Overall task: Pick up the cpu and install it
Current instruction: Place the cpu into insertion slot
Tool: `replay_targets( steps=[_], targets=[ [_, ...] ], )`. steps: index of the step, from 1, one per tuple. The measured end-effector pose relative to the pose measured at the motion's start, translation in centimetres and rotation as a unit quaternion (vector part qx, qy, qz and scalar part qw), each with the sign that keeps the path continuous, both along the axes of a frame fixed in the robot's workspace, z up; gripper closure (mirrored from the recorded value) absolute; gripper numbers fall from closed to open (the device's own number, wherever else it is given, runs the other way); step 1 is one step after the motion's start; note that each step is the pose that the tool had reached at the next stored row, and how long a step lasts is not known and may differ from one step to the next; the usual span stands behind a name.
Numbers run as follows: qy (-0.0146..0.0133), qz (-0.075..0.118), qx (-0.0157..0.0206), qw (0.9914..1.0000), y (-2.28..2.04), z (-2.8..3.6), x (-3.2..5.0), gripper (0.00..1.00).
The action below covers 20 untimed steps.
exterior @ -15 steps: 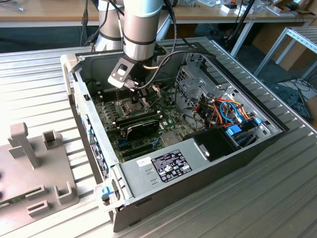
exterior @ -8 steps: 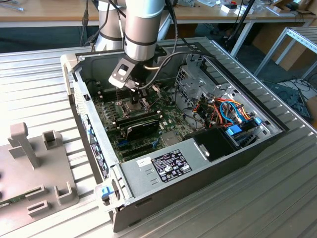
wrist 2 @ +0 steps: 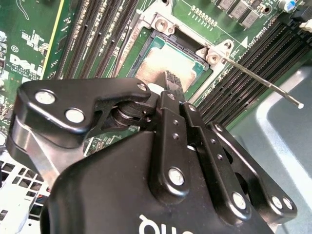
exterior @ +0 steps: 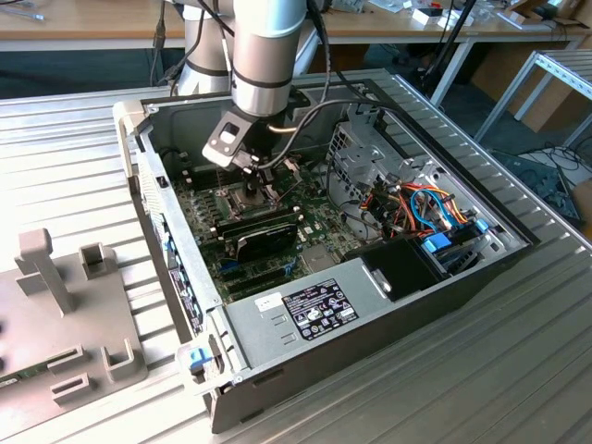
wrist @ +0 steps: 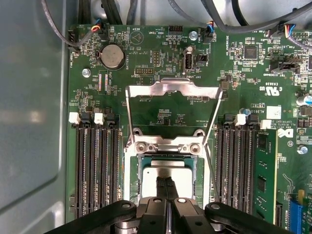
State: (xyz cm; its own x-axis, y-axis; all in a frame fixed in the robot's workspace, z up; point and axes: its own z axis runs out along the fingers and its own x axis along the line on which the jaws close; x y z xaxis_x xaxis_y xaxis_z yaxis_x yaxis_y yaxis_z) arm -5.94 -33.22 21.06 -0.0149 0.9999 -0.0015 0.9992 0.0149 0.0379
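Exterior view: reaching down into the open computer case [exterior: 370, 338], with the gripper [exterior: 252, 180] low over the motherboard [exterior: 319, 227]. Second wrist view: fingers [wrist 2: 170, 82] pressed together, tips at the silver top of the cpu [wrist 2: 155, 66], seated in its socket [wrist 2: 181, 45]. First wrist view: fingers closed over the cpu [wrist: 150, 179], just beside the swung-open retention frame [wrist: 173, 90].

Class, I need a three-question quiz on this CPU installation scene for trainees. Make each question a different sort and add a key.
1. True or false: the retention frame is swung open, off the socket.
2. Where is the cpu? A) lying in the socket B) lifted clear above it C) resting on the retention frame
3. Fill in: the gripper, right over the cpu, is ___ (open or shut).
Key: 1 true; 2 A; 3 shut.
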Motion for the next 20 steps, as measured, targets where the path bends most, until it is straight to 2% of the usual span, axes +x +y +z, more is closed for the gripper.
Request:
replay_targets(
  steps=[20],
  targets=[
    [0.0001, 0.000, -0.0001, 1.00000, 0.00, -0.47, -0.08, 0.89]
  ],
)
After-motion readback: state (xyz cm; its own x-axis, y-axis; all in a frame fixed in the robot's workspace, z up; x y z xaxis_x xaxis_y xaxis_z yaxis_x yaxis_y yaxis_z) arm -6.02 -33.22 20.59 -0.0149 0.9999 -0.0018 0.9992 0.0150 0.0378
